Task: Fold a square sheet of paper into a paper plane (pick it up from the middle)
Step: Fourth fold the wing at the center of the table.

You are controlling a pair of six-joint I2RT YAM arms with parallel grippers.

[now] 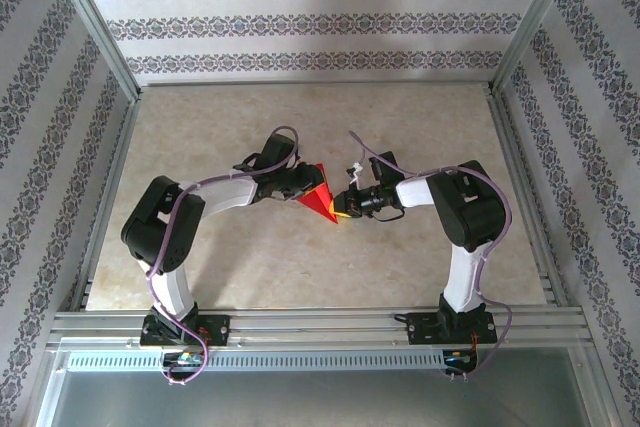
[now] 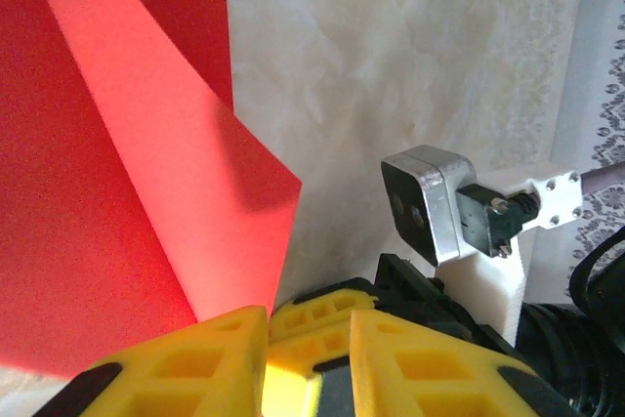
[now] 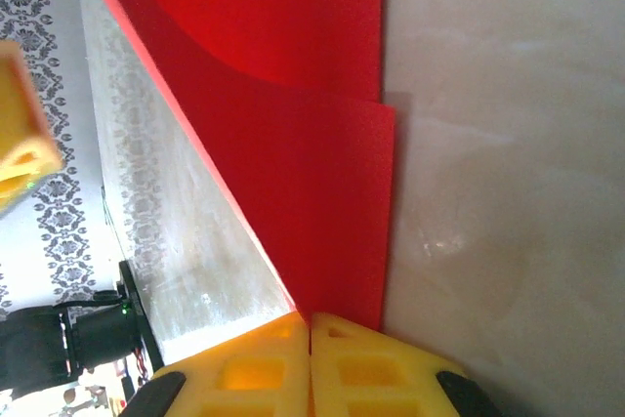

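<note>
The square sheet of paper [image 1: 320, 202] is bright red and folded into a pointed wedge with creased flaps, resting on the table between the two arms. My right gripper [image 1: 343, 207] is shut on its narrow end; in the right wrist view the red paper [image 3: 293, 144] runs down into the seam of the closed gripper [image 3: 311, 319]. My left gripper [image 1: 299, 188] faces it from the left. In the left wrist view that gripper [image 2: 308, 317] has a gap between its jaws, and the paper [image 2: 117, 192] tapers down beside the left finger [image 2: 186, 363]. The right gripper's yellow fingertips [image 2: 327, 339] show through the gap.
The beige marble-look table [image 1: 400, 117] stretches behind the arms, boxed in by aluminium frame rails [image 1: 100, 37] and patterned walls. The right arm's wrist camera [image 2: 430, 202] sits close in front of the left gripper. A blurred yellow finger [image 3: 24, 134] shows at the left edge.
</note>
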